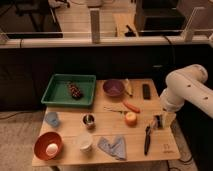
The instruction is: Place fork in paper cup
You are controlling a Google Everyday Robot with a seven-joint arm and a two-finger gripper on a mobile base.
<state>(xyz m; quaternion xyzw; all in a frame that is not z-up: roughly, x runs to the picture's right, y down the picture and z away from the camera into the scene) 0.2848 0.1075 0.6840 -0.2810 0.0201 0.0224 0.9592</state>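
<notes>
Camera view: fork [114,109] lies flat mid-table, just left of the carrot [132,106], in front of the purple bowl [113,88] and back-left of the orange fruit [130,118]. Nothing holds it. Likely light, stiff and thin, sitting low on the wood, so it could skate or pivot if nudged. I'd pinch across the handle near its middle, closing on the narrow width, clear of the carrot. Which end has the tines: can't make out. Paper cup [85,142] stands upright near the front edge, between the orange bowl [41,141] and the blue cloth [112,147], with the metal cup [89,120] just behind it. Cup looks light too; may tip if the fork goes in at a slant. Gripper [158,121] hangs high over the right side of the table [135,145], beside the black-handled tool [147,137], well apart from the fork. Clenched or released: cannot tell.
</notes>
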